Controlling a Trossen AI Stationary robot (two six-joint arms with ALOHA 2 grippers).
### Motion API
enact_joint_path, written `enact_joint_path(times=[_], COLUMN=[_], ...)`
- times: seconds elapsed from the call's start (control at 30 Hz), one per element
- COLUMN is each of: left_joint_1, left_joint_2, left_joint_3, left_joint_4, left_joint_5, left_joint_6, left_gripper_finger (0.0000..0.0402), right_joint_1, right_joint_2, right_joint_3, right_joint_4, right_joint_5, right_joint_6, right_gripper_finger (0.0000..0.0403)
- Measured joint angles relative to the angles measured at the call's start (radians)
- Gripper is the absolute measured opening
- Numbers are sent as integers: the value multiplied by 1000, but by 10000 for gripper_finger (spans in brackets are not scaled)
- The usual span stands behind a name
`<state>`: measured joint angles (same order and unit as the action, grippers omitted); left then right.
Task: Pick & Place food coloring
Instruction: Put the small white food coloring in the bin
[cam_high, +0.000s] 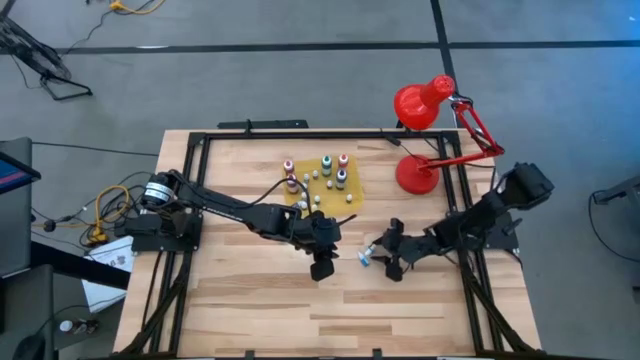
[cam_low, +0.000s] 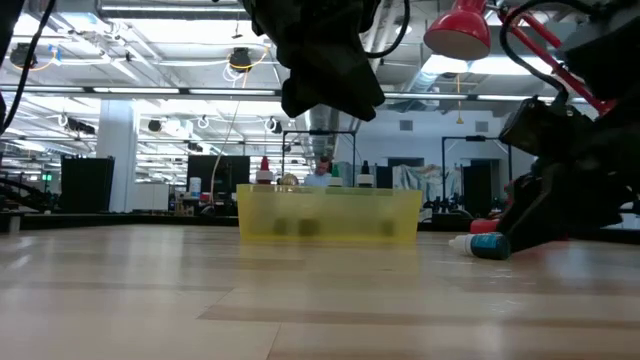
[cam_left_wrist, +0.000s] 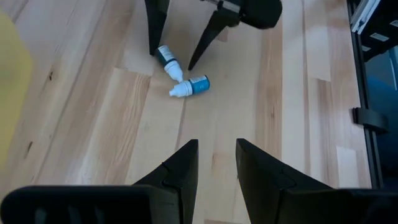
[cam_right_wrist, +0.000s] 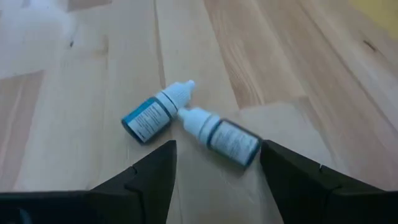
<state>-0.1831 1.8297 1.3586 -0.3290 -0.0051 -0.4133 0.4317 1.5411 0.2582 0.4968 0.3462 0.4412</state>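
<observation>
Two blue-labelled, white-capped dropper bottles lay tip to tip on the tabletop. The right gripper straddled them, jaws wide, holding nothing. The left gripper hovered nearby, jaws narrow and empty.

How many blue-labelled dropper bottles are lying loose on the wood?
2: one blue bottle and a second blue bottle lie on their sides, white tips touching, before the right gripper. None seem hidden.

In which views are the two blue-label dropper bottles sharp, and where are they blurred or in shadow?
Left wrist view: both dropper bottles fairly sharp, evenly lit. Right wrist view: the bottles soft, out of focus. Low view: only one bottle shows, lying in the dark right gripper's shade. High view: they are too small to judge.
</observation>
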Motion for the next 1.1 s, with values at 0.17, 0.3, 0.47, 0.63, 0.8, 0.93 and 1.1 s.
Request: enact_joint_path(times=[0.17,0.3,0.47,0.63,0.8,0.93,1.1], left_joint_1=[0,0,0,0,0,0,-1], left_joint_2=[0,0,0,0,0,0,0], left_joint_3=[0,0,0,0,0,0,0], left_joint_4=[-2,-5,-25,-25,-25,-25,-25], left_joint_5=[0,-1,-1,-2,-2,-2,-2], left_joint_6=[0,-14,-29,-54,-54,-55,-54], left_gripper_finger=[98,98,98,98,98,98,98], right_joint_1=[-1,-1,5,-6,-3,-13,-13], right_joint_2=[59,64,37,4,-22,-24,7], right_joint_3=[38,42,43,41,39,38,39], right_joint_4=[1,-4,-55,-80,-93,-93,-86], right_joint_5=[34,30,9,-29,-49,-58,-27], right_joint_6=[-58,-81,-57,153,98,77,74], right_gripper_finger=[221,209,188,178,181,190,195])
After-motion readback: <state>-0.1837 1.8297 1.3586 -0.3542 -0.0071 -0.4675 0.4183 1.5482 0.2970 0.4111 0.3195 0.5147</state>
